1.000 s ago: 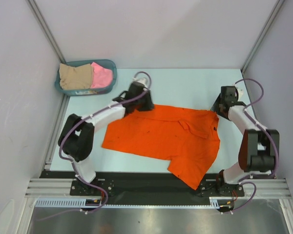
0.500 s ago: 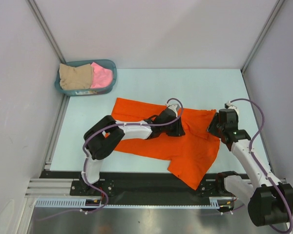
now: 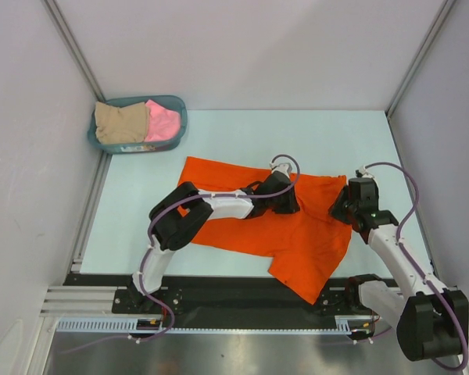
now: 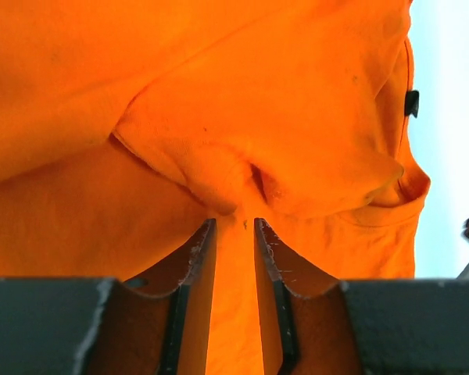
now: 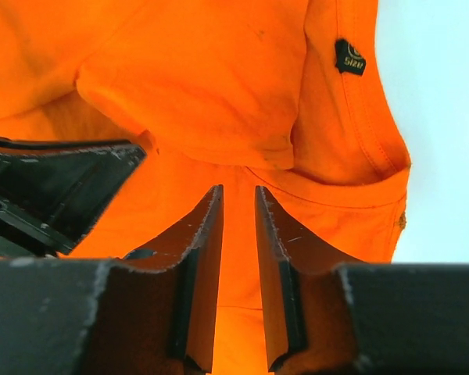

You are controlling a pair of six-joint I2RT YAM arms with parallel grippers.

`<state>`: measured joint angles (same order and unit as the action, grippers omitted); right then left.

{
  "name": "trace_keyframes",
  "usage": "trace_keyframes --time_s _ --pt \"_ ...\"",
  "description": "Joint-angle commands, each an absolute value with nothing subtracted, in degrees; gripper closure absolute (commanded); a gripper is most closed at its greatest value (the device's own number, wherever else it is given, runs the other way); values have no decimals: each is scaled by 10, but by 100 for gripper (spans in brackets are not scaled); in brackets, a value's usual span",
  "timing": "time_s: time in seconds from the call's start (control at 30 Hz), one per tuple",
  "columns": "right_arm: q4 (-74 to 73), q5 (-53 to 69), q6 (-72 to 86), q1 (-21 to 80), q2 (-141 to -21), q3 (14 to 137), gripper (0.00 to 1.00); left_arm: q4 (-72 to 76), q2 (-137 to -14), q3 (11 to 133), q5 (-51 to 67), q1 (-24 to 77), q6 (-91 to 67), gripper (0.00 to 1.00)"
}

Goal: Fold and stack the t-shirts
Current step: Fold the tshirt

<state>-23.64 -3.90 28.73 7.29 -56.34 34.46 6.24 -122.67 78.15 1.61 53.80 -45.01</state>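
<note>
**Orange shirt flat on the desk, both tools down on its far side**

The orange t-shirt [image 3: 297, 250] lies spread on the desk [image 3: 297, 141], one end hanging toward the near edge. Treat it as light, limp cloth. It will sag, crease and drag along the surface, and a thin pinch may slip, so take it at a hem or seam where the fabric doubles.

Your left tool [image 3: 289, 201] sits on the shirt's middle, near its far edge. Its wrist view shows the jaws narrow, with a puckered ridge of orange cloth just beyond the tips.

Your right tool [image 3: 340, 205] is at the shirt's right edge, close beside the left one. Its jaws are also narrow, but the cloth under them looks flat, so I cannot tell whether it has any hold.

The pink t-shirt [image 3: 162, 121] and the beige t-shirt [image 3: 121, 123] wait in the teal basket [image 3: 180, 117], well apart at the far left corner.
</note>
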Motion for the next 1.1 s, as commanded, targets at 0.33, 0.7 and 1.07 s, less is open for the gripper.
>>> trace_keyframes --time_s 0.33,0.7,1.07 --pt "-204 -40 299 63 -606 321 69 55 -1256 825 21 520 -461 65" --pt "-177 -27 292 50 -643 308 60 37 -1257 839 24 514 -450 84" --pt "-135 -16 306 42 -692 303 62 14 -1238 844 22 514 -438 100"
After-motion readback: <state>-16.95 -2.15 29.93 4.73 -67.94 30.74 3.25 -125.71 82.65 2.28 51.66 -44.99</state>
